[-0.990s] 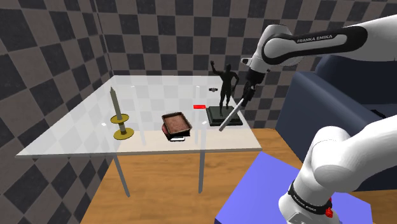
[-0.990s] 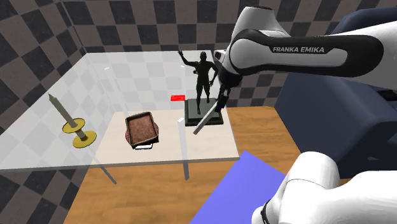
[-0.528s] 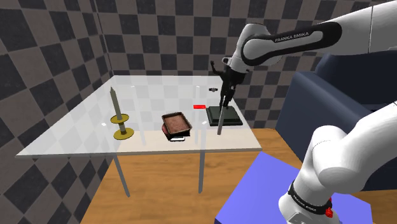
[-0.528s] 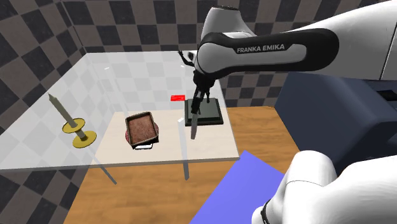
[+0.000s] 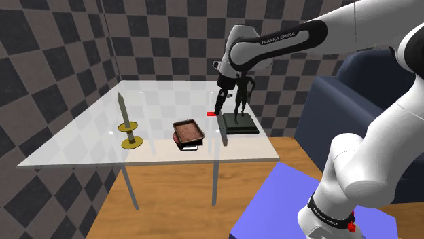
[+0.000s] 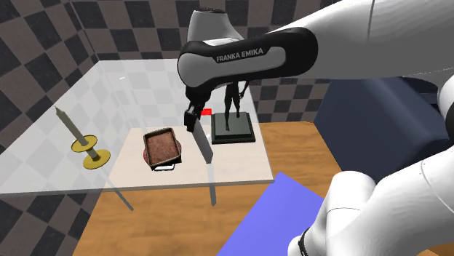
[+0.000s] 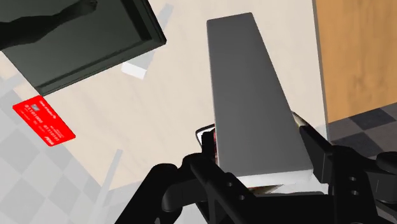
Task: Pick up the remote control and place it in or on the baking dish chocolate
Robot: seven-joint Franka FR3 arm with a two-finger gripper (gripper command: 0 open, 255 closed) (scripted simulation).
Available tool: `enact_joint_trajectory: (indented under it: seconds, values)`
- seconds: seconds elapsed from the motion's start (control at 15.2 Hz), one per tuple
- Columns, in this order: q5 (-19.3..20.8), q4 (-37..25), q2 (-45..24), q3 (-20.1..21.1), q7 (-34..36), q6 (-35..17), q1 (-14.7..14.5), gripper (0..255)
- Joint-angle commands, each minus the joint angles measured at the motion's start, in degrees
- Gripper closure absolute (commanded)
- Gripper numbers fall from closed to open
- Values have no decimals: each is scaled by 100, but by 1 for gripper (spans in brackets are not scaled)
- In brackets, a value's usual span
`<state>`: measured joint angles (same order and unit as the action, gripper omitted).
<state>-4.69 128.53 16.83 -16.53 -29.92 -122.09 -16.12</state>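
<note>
Here, the white arm (image 5: 292,44) arched from its stand up and over the table (image 5: 68,136). Its forearm lay nearly level and its wrist was bent down, so the black gripper (image 5: 219,105) pointed at the tabletop. The 2 fingers (image 7: 313,145) pinched 1 end of the remote control (image 5: 223,129) from either side.

The remote control, 1 plain grey slab, hung below the gripper with its long axis pointing down at a slight tilt. It hung over the table, between the baking dish (image 5: 189,131) and the statue's base (image 5: 239,124), with a clear gap between it and the dish. I could not tell whether its lower end touched the tabletop.

By count, the table carried:
- 1 brown baking dish, near the middle of the edge closest to the shoulder camera.
- 1 dark statue (image 5: 241,92) of a standing figure on 1 square base, by the edge on the shoulder view's right.
- 1 brass-coloured candlestick (image 5: 129,132) with 1 upright candle, toward the edge on that view's left.
- 1 red card (image 5: 212,113), lying flat farther in from the near edge, close to the base.

1 dark blue sofa (image 5: 353,95) stood to the right of the table in the shoulder view.
</note>
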Motion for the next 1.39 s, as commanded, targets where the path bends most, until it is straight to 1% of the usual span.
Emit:
enact_joint_trajectory:
  seconds: [0.0,0.92,1.32]
  values:
    - [-122,-410,-411,109,169,-2,-136,255]
    - [-343,326,-779,54,-99,-1076,-164,255]
    - [-345,325,-780,62,-100,-1076,-156,255]
